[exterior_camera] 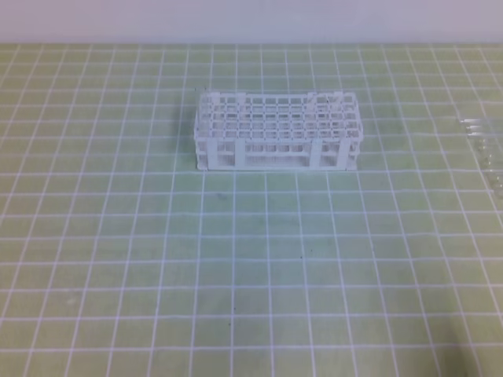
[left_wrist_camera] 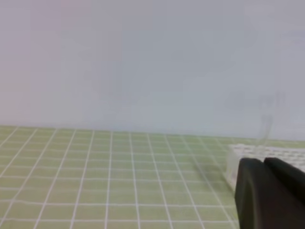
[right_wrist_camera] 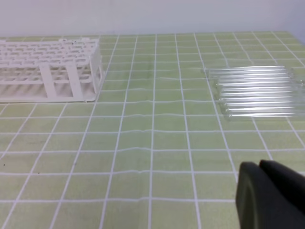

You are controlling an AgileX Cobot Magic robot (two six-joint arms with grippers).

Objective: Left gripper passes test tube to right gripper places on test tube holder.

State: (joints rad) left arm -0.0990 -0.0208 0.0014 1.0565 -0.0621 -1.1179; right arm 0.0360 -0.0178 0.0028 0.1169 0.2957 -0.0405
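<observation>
The test tube holder (exterior_camera: 279, 129), a white lattice rack, stands on the green grid mat a little behind the middle. It also shows at the far left in the right wrist view (right_wrist_camera: 47, 67). In the left wrist view a corner of the holder (left_wrist_camera: 286, 152) peeks out behind the fingers. My left gripper (left_wrist_camera: 263, 162) is shut with nothing between its black fingers, low over the mat, left of the holder. My right gripper (right_wrist_camera: 259, 164) is shut and empty too, nearer than the tubes. Neither gripper shows in the high view. A single test tube apart from the bunch is not in view.
A bunch of several clear tubes (right_wrist_camera: 257, 90) lies side by side on the mat right of the holder, at the right edge in the high view (exterior_camera: 483, 137). A pale wall (left_wrist_camera: 143, 57) rises behind the mat. A faint upright streak (left_wrist_camera: 265, 131) over the holder is too blurred to name.
</observation>
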